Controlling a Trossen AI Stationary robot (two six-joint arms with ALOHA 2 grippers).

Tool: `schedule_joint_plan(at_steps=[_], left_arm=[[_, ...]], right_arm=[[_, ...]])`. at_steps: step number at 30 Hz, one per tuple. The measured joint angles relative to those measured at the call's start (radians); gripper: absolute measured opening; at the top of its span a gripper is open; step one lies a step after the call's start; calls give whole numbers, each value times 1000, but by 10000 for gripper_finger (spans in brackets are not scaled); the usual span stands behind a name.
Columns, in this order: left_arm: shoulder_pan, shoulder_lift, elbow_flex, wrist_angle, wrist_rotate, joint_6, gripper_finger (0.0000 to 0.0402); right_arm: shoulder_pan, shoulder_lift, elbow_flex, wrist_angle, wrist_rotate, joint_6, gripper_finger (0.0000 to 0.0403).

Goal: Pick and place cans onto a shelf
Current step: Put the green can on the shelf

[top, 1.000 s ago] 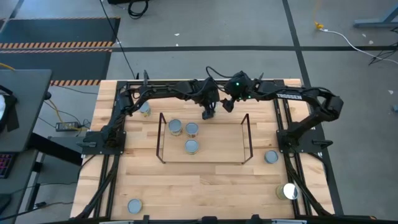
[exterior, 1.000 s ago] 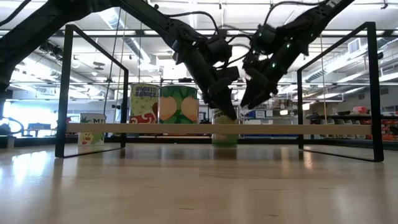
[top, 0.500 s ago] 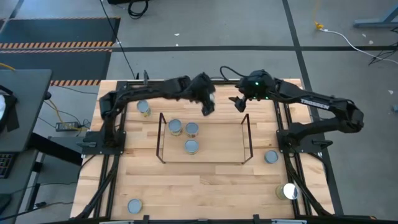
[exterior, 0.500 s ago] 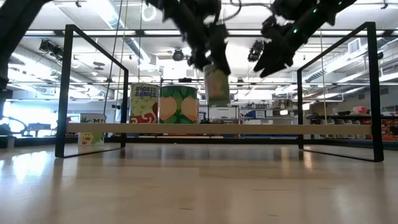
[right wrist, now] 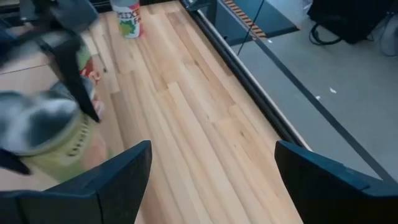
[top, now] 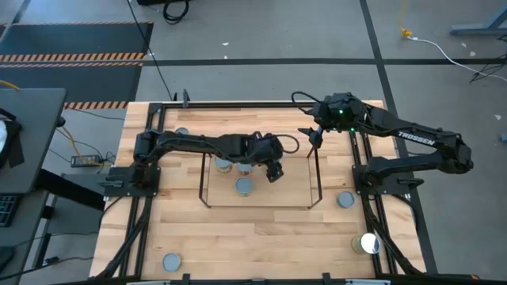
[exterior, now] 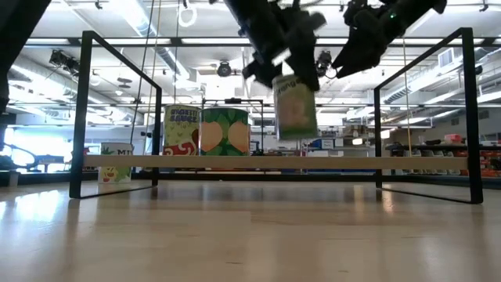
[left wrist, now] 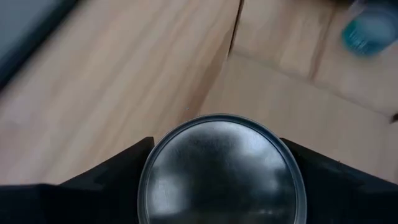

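My left gripper [top: 273, 170] is shut on a green-labelled can [exterior: 295, 108] and holds it over the shelf [top: 207, 170]; the can's round grey top fills the left wrist view [left wrist: 221, 168]. My right gripper [top: 313, 136] is open and empty above the shelf's far right corner; it also shows in the low view [exterior: 356, 51]. Three cans [top: 224, 165] [top: 244, 186] stand upright on the shelf; the low view [exterior: 205, 129] shows two of their labels. Loose cans stand on the table at far left [top: 183, 134], right [top: 344, 199], near right [top: 368, 243] and near left [top: 170, 261]. My left gripper pinches the can between its two fingers, one on each side of the can's wall just below the top rim [left wrist: 148, 180]. The fingers come from above, pointing down. The can hangs below them, about upright and slightly tilted, clear of the shelf board [exterior: 235, 160].
The shelf's upright end frames [exterior: 86, 117] [exterior: 468, 110] stand at its left and right. The black outer frame rails [top: 360, 158] run along the table's sides. Bare shelf room lies right of the standing cans [top: 289, 186].
My left gripper has lifted the can off the table behind the shelf and carried it up and toward the table's near edge, over the shelf. My right gripper has drawn away from the can, up and toward the table's right edge.
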Motion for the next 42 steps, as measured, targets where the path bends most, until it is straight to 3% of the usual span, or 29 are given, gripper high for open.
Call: schedule_joint_plan(at_steps=[6,35,42], left_arm=[[11,57,-1,-2,25,-53,315],[5,59,0,-14,-3,-66,316],[9,61,-1,-18,1,-69,347]], right_arm=[[4,-18,0,-15,4,0,348],[47,-16,0,-22,-39,-46,367],[47,-16,0,-22,-39,-49,367]])
